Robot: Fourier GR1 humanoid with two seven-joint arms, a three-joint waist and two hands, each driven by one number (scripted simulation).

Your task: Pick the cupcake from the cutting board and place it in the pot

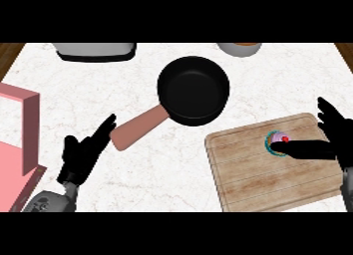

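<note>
A cupcake with a teal wrapper, pale frosting and a red top sits on the wooden cutting board at the lower right. My right hand is beside it on the right, fingers spread upward and the thumb reaching left to touch the cupcake's lower edge; nothing is held. The black pot, with a brown handle pointing lower left, lies in the middle of the counter. My left hand rests open at the lower left, fingers pointing up toward the handle's end.
A pink rack stands at the left edge. A grey and white appliance sits at the back left, and a small bowl at the back right. White marble counter runs between pot and board.
</note>
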